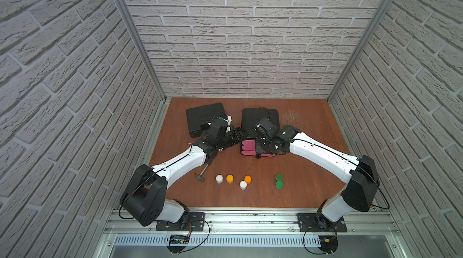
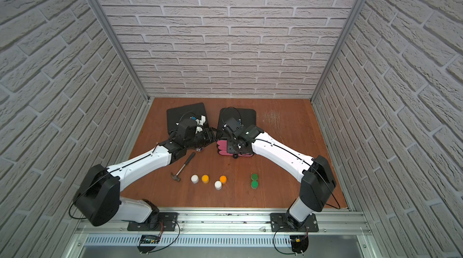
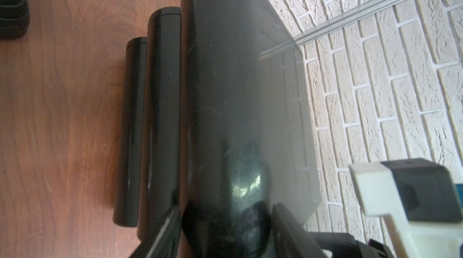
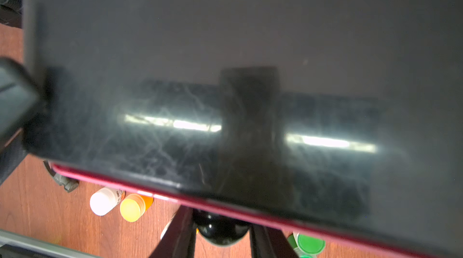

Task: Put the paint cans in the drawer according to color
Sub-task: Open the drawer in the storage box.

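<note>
The drawer (image 1: 250,119) is a black rounded chest with pink fronts (image 1: 246,150), standing mid-table. In the right wrist view my right gripper (image 4: 220,236) has a finger against each side of the top front's black ball knob (image 4: 220,230). My left gripper (image 3: 225,234) straddles the chest's left side, its fingers pressed on the glossy black shell (image 3: 238,94). The paint cans stand in front of the chest: two white (image 1: 219,178) (image 1: 243,184), two orange (image 1: 229,178) (image 1: 247,179) and two green (image 1: 278,177) (image 1: 279,184). Both top views show them all.
A hammer (image 1: 204,171) lies beside the left forearm, left of the cans. A flat black tool case (image 1: 200,119) sits at the back left. Brick-pattern walls enclose the wooden table (image 1: 313,181).
</note>
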Robot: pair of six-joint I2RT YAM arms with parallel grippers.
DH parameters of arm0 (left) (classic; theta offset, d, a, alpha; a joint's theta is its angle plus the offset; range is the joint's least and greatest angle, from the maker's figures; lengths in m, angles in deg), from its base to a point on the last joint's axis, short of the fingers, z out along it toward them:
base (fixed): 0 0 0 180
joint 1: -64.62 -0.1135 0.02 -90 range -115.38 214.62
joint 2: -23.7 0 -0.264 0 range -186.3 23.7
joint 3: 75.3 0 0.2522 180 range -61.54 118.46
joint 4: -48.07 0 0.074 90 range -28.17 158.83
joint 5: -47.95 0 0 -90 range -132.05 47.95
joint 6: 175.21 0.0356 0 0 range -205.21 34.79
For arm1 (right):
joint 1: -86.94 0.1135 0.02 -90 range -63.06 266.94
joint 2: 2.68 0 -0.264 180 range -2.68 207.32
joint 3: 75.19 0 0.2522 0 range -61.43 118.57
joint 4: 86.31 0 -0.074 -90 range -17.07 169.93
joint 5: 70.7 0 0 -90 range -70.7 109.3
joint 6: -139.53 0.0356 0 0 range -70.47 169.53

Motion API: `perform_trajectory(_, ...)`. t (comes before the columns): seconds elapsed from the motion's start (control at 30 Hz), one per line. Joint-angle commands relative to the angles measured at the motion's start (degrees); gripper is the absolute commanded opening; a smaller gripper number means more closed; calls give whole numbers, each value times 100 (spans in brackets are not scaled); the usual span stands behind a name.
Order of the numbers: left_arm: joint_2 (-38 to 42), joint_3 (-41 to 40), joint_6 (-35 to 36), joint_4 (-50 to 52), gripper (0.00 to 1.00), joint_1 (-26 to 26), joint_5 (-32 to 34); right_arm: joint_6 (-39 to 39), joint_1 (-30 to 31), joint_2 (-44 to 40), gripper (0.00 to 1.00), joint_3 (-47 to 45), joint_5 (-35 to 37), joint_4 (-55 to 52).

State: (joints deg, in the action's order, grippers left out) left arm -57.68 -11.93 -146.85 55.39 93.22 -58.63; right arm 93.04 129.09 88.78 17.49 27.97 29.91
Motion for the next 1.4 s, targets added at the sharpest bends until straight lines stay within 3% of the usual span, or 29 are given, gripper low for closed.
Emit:
perform_trajectory(0.0,-205,68,37,110,61,100,35,-53,47,-335,16,-69,-254,72)
perform_trajectory(1.13,-245,113,40,143,62,99,28,252,575,-927,19,-445,-252,-302)
perform_trajectory(1.23,-246,114,45,143,62,102,24,281,609,-937,23,-473,-269,-331)
perform_trajectory(1.37,-221,102,49,155,63,95,29,240,605,-979,39,-459,-218,-297)
